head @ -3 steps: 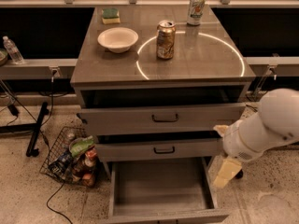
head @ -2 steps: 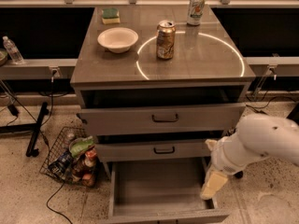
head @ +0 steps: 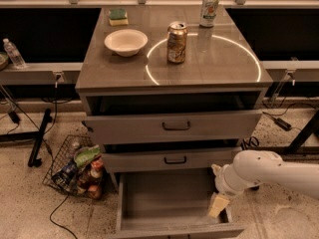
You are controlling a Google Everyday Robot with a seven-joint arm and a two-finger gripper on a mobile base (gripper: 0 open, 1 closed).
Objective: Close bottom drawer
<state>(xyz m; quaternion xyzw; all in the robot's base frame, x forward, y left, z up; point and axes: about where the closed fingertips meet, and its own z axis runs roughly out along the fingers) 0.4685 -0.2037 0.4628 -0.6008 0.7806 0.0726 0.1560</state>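
The bottom drawer (head: 169, 200) of the grey cabinet stands pulled far out, its plain grey box empty. Its front panel (head: 174, 231) lies at the lower edge of the camera view, and the handle is out of view. My gripper (head: 218, 206) hangs on the white arm (head: 269, 173) that reaches in from the right. It sits low at the drawer's right side wall, just inside the box, behind the front panel.
The middle drawer (head: 169, 159) and top drawer (head: 174, 126) above are each slightly open. The cabinet top holds a bowl (head: 125, 41), two cans (head: 176, 43) and a sponge (head: 118, 16). A wire basket (head: 75, 168) of items lies on the floor to the left.
My arm has moved left and down. The gripper has gone from beside the cabinet's right edge to the right inside of the open bottom drawer. The drawers have not moved.
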